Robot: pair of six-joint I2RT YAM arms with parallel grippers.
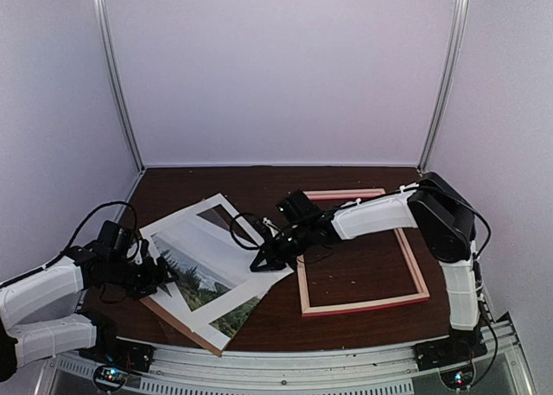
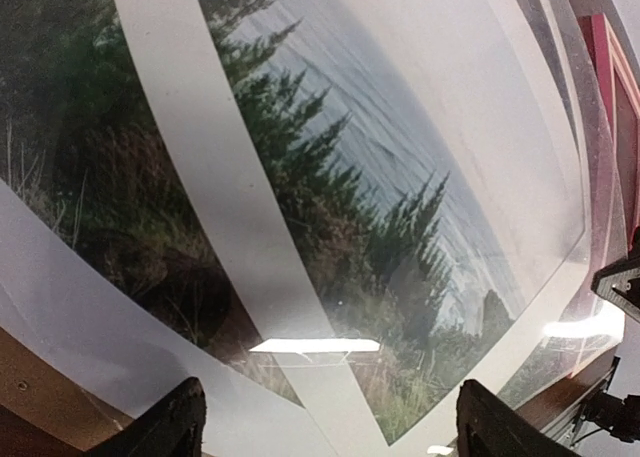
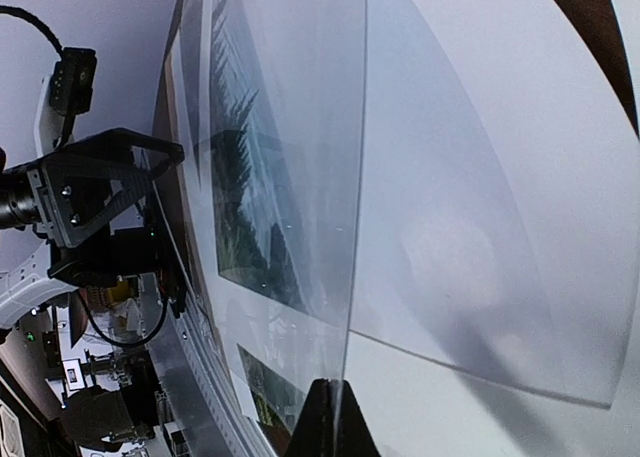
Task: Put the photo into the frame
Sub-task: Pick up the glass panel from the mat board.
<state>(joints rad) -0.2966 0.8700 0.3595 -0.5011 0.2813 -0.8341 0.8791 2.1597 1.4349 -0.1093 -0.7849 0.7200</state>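
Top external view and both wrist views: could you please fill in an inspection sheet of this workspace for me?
Surface: dark brown table.
Job's things: frame lies flat at right, table showing through it; photo lies at left, not in the frame.
Clutter: white mat lies across the photo, brown board underneath, clear sheet on top.
End effectors: left end effector open over the photo; right end effector shut on the clear sheet's edge.
Cables: black cables loop off both wrists.
Surroundings: pale walls with metal posts; metal rail along the table's front edge, equipment beyond it.
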